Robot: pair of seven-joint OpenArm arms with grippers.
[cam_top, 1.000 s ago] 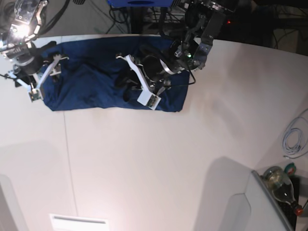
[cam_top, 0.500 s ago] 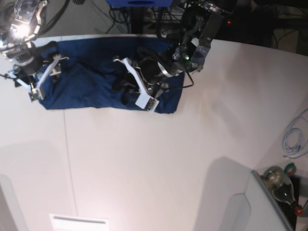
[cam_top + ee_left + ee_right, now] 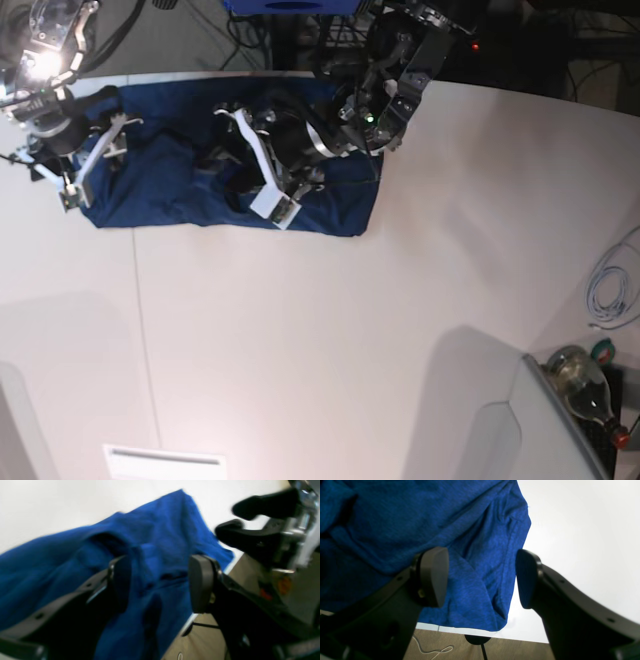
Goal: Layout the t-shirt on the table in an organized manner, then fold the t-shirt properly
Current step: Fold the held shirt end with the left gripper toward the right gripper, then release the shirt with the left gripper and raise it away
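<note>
I see the t-shirt [image 3: 190,170] lying bunched along the far edge of the tabletop [image 3: 330,340]. My left tool [image 3: 160,582] is open above its middle, holding nothing. My right tool [image 3: 482,580] is open over its end, also holding nothing.

Left wrist view motion-blurred throughout — folds of the t-shirt [image 3: 155,545] smeared, and the dark mechanism [image 3: 272,535] at far right cannot be made out in detail. In the base view the left arm [image 3: 330,130] covers the shirt's middle, so the cloth under it is hidden; the right arm [image 3: 50,90] is cut off by the left edge. Right wrist view: shirt runs off the top and left edges. Bottle [image 3: 585,385] at lower right partly hidden behind a grey panel [image 3: 545,430] — label unreadable.
</note>
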